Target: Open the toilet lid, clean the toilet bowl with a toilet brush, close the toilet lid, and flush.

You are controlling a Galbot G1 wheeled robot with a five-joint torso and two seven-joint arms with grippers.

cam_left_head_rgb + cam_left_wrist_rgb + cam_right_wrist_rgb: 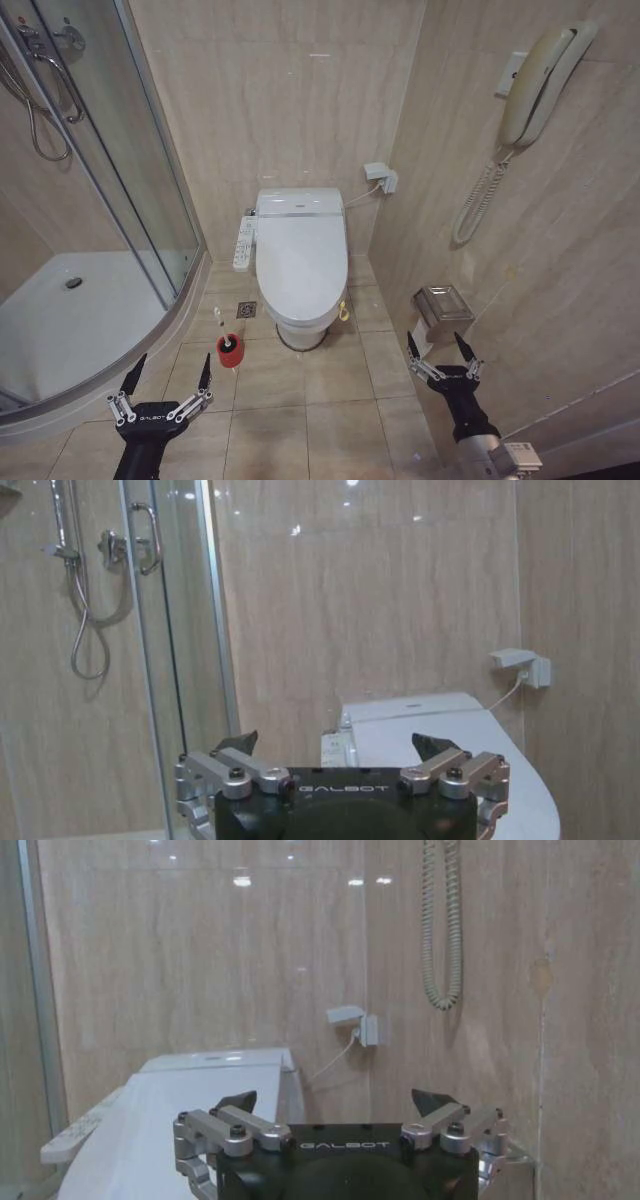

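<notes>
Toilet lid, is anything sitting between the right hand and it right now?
Nothing visible. The right hand hangs open over bare floor tiles, off to the side of the closed toilet lid. The toilet brush in its red cup stands on the far side, nearer the left hand.

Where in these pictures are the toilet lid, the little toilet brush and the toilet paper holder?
toilet lid (301,258): head view, middle of its closed top.
toilet brush (231,349): head view, at its red cup on the floor.
toilet paper holder (443,303): head view, its metal cover.
</notes>
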